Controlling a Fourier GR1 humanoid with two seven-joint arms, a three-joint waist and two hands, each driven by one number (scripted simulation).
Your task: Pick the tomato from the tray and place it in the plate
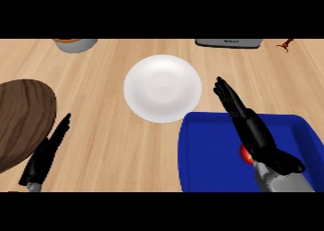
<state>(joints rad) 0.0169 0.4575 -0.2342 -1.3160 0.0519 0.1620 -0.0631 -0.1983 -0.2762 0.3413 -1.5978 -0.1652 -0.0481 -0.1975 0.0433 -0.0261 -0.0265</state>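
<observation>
Tomato [245, 154], small, round and red, not yet lifted: lying in the deep blue plastic tray [211, 153] at the wooden counter's [104, 126] near right corner, mostly hidden under the right hand [257, 135]. Only a red sliver showing, so no stem direction or long axis to be made out. Right hand stretched flat above it, fingers straight and together, pointing toward the far edge, closed on nothing. White round plate [163, 88] bare, mid-counter, just beyond the tray's far left corner. Grasp, lift and placing all left to do. Left hand [48, 153] resting near the near left edge, fingers straight, beside a dark wooden board [17, 122].
</observation>
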